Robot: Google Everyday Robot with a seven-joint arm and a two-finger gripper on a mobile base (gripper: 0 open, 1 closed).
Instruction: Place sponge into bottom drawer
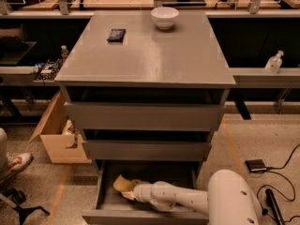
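The bottom drawer [105, 205] is pulled open at the foot of the grey cabinet. The pale yellow sponge [121, 184] lies inside it at the left, on or just above the drawer floor. My white arm reaches in from the lower right, and my gripper [130, 192] is at the sponge, touching its right side. The gripper's tip is partly hidden behind the sponge.
A white bowl [164, 17] and a small dark packet [116, 34] sit on the cabinet top [154, 60]. The two upper drawers [143, 117] are closed. An open cardboard box [56, 135] stands at the left, a person's shoe [16, 163] beside it, cables and a bottle [273, 63] at the right.
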